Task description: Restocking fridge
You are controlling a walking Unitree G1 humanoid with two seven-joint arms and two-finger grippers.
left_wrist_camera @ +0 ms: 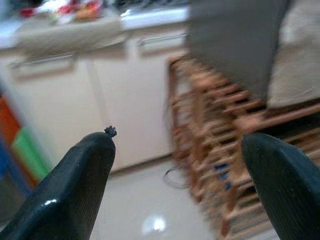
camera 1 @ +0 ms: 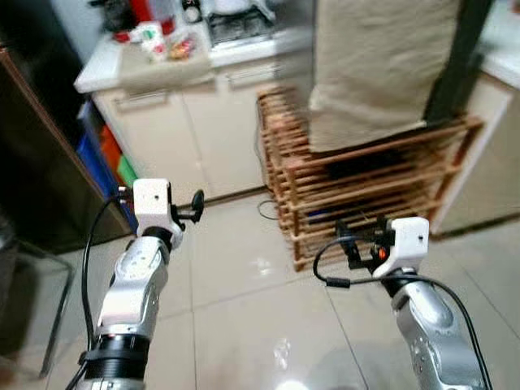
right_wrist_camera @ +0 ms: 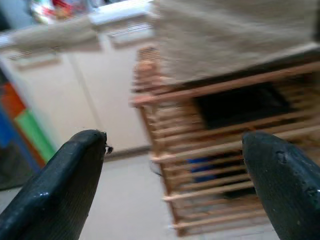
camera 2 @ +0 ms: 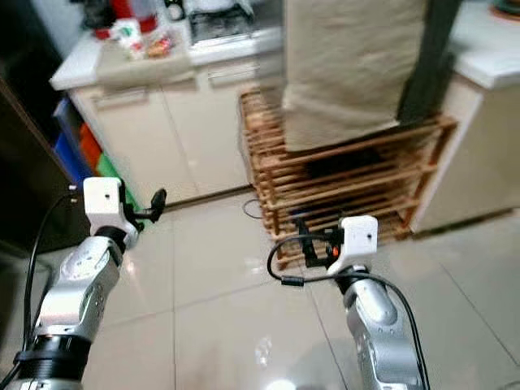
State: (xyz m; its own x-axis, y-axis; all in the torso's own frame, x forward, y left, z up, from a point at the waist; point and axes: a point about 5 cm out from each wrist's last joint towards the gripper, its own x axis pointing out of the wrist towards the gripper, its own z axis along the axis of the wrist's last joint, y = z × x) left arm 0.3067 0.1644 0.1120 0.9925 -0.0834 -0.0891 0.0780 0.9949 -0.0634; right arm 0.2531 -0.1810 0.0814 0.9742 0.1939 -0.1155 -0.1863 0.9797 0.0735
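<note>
Kitchen: a tiled floor (camera 1: 244,309) is being crossed before a wooden rack (camera 1: 366,195).
Left gripper (left_wrist_camera: 175,165): being held spread, empty, left of the rack.
Right gripper (right_wrist_camera: 175,170): being held spread, empty, facing the rack.

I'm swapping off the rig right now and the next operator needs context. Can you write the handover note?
Left gripper: jaws open, empty, raised over the tiled floor.
Right gripper: jaws open, empty, in front of the wooden slatted rack.
Packaged items sit on the white counter ahead, above the cream cabinets. A beige cloth drapes over the rack.
Done: nothing picked up.
Left: fetch items and stock the fridge.
</note>
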